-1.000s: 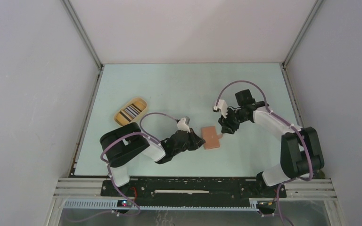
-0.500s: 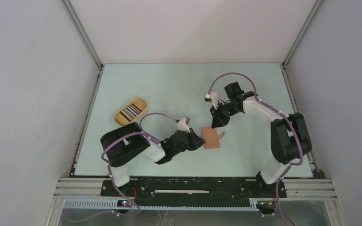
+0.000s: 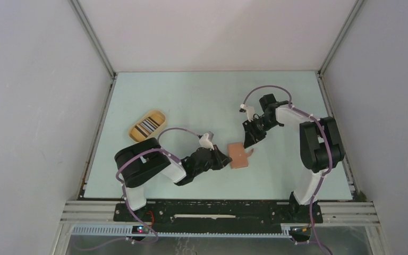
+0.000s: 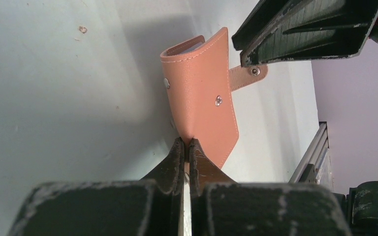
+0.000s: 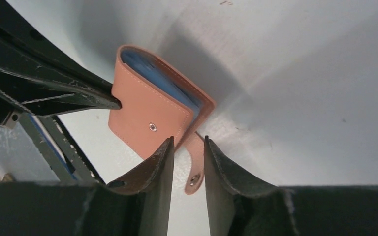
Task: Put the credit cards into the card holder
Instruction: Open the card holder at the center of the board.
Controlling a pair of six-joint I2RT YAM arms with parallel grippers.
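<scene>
The reddish-brown card holder (image 3: 238, 155) lies mid-table, folded nearly closed, blue-grey inside (image 5: 157, 78) showing at its open edge. My left gripper (image 4: 185, 142) is shut on the holder's near edge (image 4: 204, 98). My right gripper (image 5: 188, 142) hovers low at the holder's far side, jaws open by a narrow gap. The snap tab (image 5: 194, 169) lies between its fingers, apart from both pads. From above, the right gripper (image 3: 249, 141) sits just behind the holder. The credit cards (image 3: 147, 125) lie stacked in a yellow oval tray at the left, showing as dark and pale stripes.
The yellow tray (image 3: 138, 133) stands on the pale green table (image 3: 191, 101), well left of both grippers. Grey walls enclose the table on three sides. A metal rail (image 3: 218, 210) runs along the near edge by the arm bases.
The right arm has swung its elbow back and left; its gripper shifted left, then back a little, staying by the tab. The left arm and holder have not moved.
</scene>
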